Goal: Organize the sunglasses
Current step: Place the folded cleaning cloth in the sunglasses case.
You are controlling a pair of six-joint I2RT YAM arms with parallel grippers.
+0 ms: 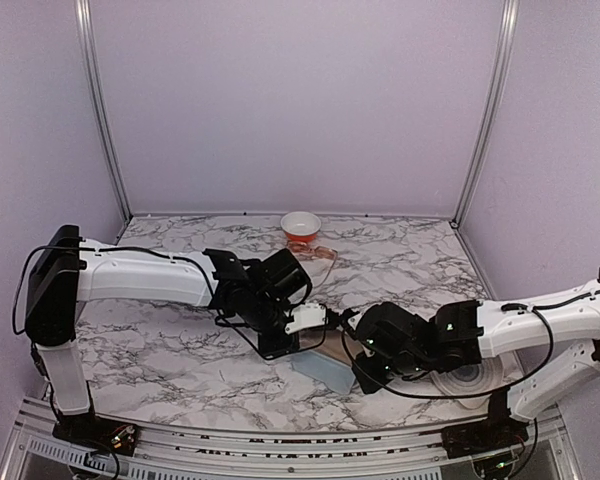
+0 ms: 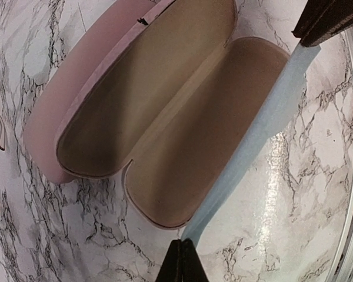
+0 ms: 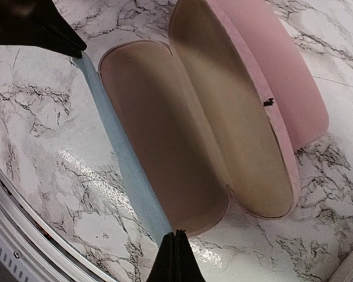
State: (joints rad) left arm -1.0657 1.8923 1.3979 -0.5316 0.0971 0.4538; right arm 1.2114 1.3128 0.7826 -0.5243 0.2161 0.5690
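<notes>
Tools: left tool (image 2: pixel 182 263) and right tool (image 3: pixel 175 257) each pinched tight on one end of light blue cloth (image 2: pixel 265 117) | cloth taut along edge of open, empty pink oblong case (image 2: pixel 165 117) | step, likely: lining case; next needs both lowering together | orange-tinted wire-framed sunglasses (image 1: pixel 321 252) well apart, far across marble surface (image 1: pixel 410 250).

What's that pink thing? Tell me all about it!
It is a glasses case, oblong with rounded ends, smooth pink outside and lined in soft-looking tan. It lies hinged wide open on the marble table, both halves empty. A dark mark sits on one rim. A light blue cloth stretches along its open edge; whether they touch is unclear.
</notes>
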